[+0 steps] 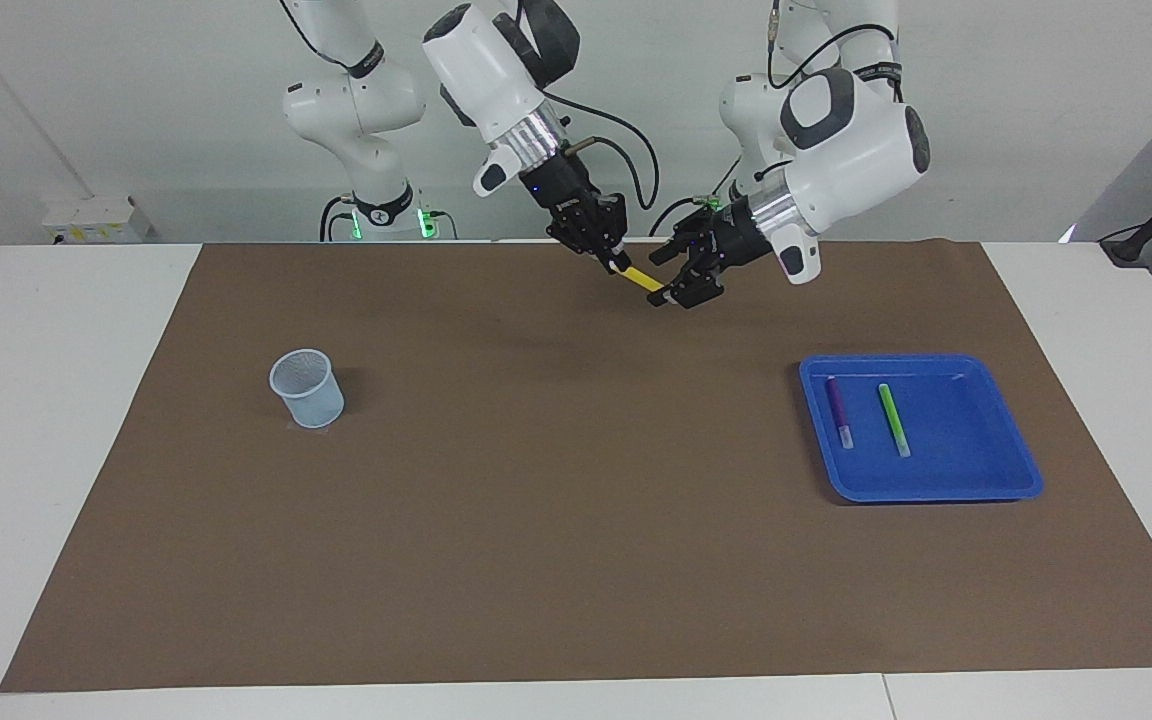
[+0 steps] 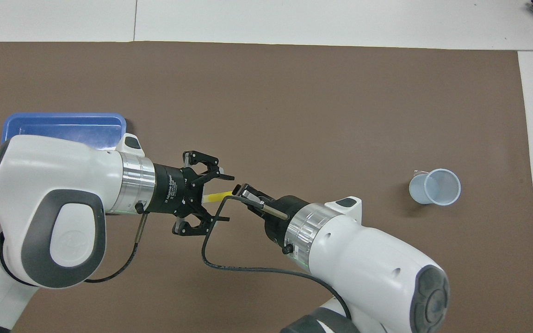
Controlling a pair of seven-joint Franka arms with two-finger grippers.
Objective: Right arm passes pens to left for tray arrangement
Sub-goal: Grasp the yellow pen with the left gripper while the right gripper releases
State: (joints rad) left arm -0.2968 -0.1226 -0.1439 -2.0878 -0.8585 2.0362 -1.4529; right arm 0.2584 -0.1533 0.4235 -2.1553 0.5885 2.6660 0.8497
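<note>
My right gripper (image 1: 614,262) is shut on one end of the yellow pen (image 1: 639,278) and holds it in the air over the mat near the robots. My left gripper (image 1: 667,278) is open, and the pen's free end lies between its spread fingers. In the overhead view the yellow pen (image 2: 215,196) bridges the right gripper (image 2: 243,190) and the left gripper (image 2: 228,198). The purple pen (image 1: 839,410) and the green pen (image 1: 893,418) lie side by side in the blue tray (image 1: 936,492) toward the left arm's end.
A pale blue mesh cup (image 1: 307,388) stands upright on the brown mat (image 1: 556,520) toward the right arm's end; it also shows in the overhead view (image 2: 434,186). The left arm hides most of the tray (image 2: 63,125) in the overhead view.
</note>
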